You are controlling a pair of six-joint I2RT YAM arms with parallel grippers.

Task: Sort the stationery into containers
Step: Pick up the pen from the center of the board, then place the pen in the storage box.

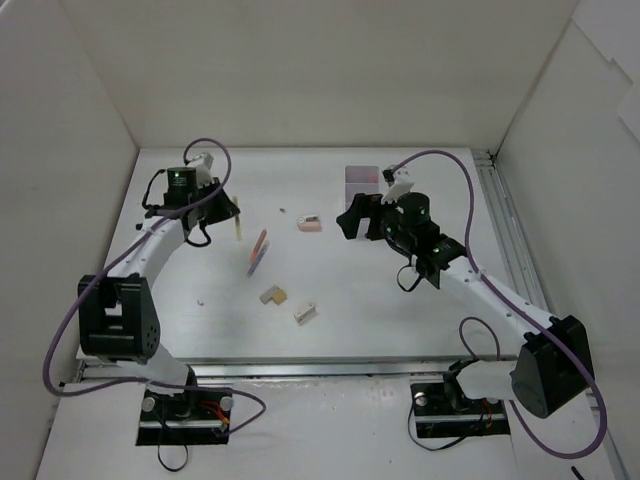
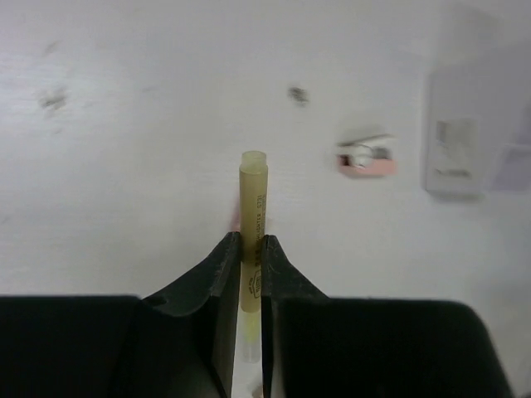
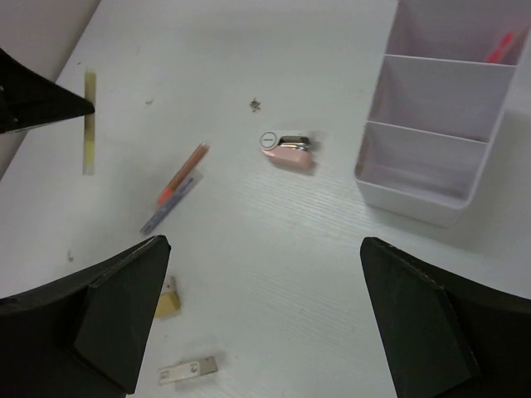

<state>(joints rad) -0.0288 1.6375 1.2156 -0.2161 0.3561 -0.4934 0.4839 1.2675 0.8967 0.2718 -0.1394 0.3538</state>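
Observation:
My left gripper (image 1: 226, 212) (image 2: 251, 249) is shut on a pale yellow highlighter pen (image 2: 253, 195) at the table's back left; the pen also shows in the top view (image 1: 238, 230) and the right wrist view (image 3: 88, 120). My right gripper (image 1: 350, 222) (image 3: 264, 242) is open and empty above the table, beside the white divided box (image 1: 362, 180) (image 3: 406, 199). An orange pen (image 1: 261, 245) (image 3: 184, 172) lies against a bluish pen (image 3: 170, 206). A pale pink block (image 1: 310, 224) (image 3: 288, 152) (image 2: 365, 159), a tan block (image 1: 272, 295) (image 3: 166, 300) and a cream block (image 1: 306, 313) (image 3: 187, 370) lie apart on the table.
An orange-pink item (image 3: 502, 48) lies in the box's far compartment; the two nearer compartments look empty. A small dark speck (image 1: 283, 211) (image 3: 255, 104) lies behind the pens. White walls stand at the back and sides; a rail (image 1: 510, 230) runs along the right.

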